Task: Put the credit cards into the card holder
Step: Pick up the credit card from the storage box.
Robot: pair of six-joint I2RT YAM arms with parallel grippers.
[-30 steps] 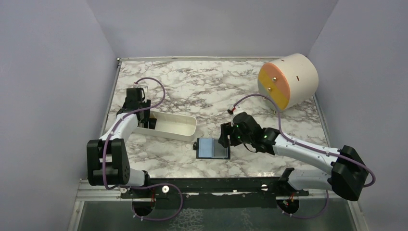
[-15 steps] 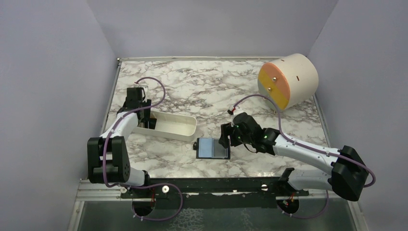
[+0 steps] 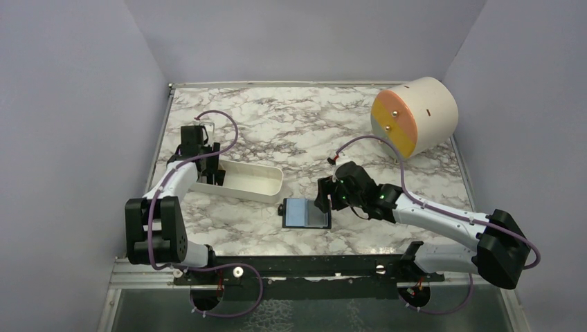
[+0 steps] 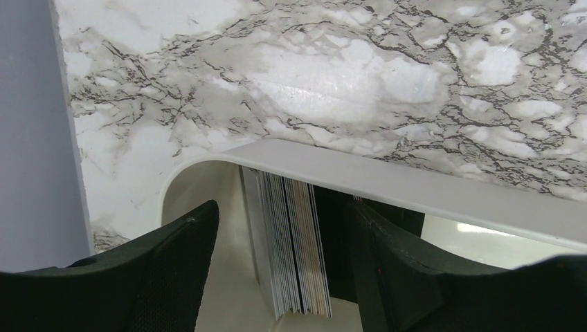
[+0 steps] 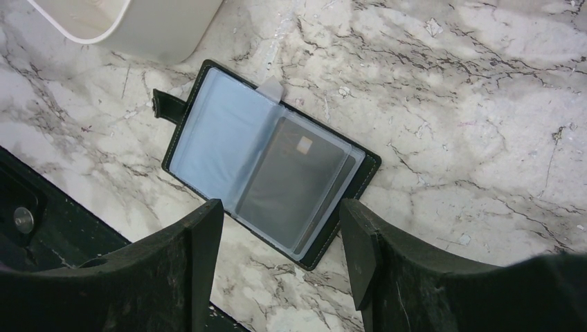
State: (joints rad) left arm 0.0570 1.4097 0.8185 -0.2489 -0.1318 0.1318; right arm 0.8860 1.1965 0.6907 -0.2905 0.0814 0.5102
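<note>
Standing on edge at the left end of the white tray, a stack of credit cards sits between the spread fingers of the left gripper. That gripper is released, with a gap on each side of the stack. Just beside the tray's right end, on its near side, the card holder lies open on the marble table, one dark card in its clear sleeve. The right gripper hangs over it, jaws wide and empty.

The marble table carries a white tray, one end beneath the left gripper. An open card holder lies flat under the right gripper, and a cream drum stands well beyond it.
</note>
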